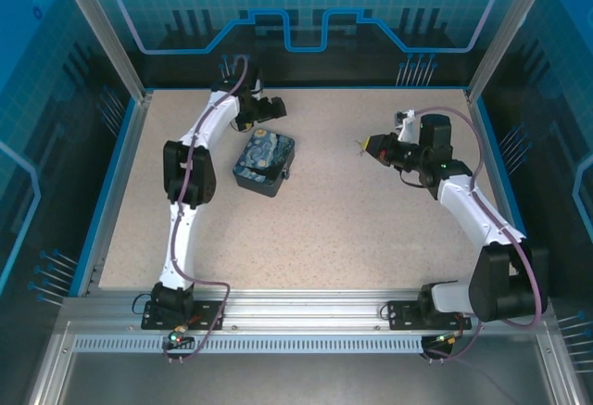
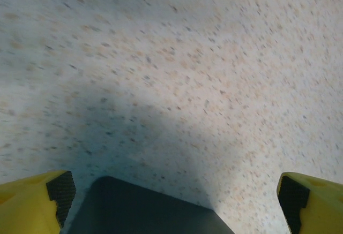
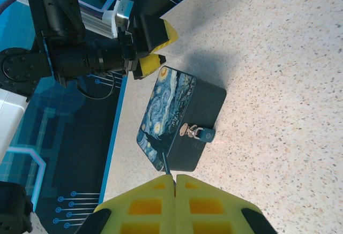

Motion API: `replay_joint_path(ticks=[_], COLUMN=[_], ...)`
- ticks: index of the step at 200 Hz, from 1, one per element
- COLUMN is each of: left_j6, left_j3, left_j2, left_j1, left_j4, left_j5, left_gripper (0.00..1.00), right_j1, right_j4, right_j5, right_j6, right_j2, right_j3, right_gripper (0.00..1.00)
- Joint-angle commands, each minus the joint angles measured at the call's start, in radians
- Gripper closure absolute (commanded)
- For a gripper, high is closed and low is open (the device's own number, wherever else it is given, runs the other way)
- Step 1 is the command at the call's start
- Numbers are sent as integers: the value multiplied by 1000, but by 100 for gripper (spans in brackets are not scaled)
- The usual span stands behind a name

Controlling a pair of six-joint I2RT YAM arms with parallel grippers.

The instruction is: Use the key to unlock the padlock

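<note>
The padlock (image 3: 204, 134), small and bluish with a thin shackle, hangs from the hasp on the side of the night-sky box (image 3: 165, 108). My right gripper (image 3: 174, 176) is shut on the key (image 3: 168, 164), whose slim dark shaft sticks out from the fingertips toward the box, well away from the padlock. In the top view the right gripper (image 1: 362, 146) hovers right of the box (image 1: 264, 163). My left gripper (image 1: 270, 107) stands open by the box's far corner with nothing between its fingers. The left wrist view has its yellow fingers (image 2: 32, 204) wide apart over a dark box corner (image 2: 144, 210).
The speckled table (image 1: 371, 229) has a blue rim and metal frame posts at its sides. The left arm's elbow (image 1: 188, 171) sits left of the box. Open tabletop lies between the box and the right gripper.
</note>
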Motion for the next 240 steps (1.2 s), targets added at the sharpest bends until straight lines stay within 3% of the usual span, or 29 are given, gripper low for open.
replay_joint_path(ticks=[1,49,69,90,117,161,203,240], left_j6=[31,39,-2,-90,-228,-245,-288,-303], left_j3=[67,14,-45,-286,-706,-1139,-1463,-1566], left_j2=[19,-39,-107,-291,-598,-977,-1152,-1170], left_j1=[-56,-276,-319,-308,-261,-255,-255,-255], left_j4=[-107,-44,47,231,503,594,758,840], left_j5=[162,289,294,198,163,90,89,84], left_gripper=[1,1,1,1,1,1,1,1], right_j1=[-28,-30,-29,-27,-18,58,215,395], right_j4=[-33,-49,-63,-45,-49,30,47,106], right_j5=[-30,-22,-5,-7,8,50,113,171], right_j6=[-7,4,-6,-16,-36,24,55,90], right_j2=[-29,-89,-121,-132,-129,-122,-158,-197], right_j3=[-26,-73,-109,-153,-192,-261,-302,-380], right_gripper=[100,100,100,100,100,100,100,100])
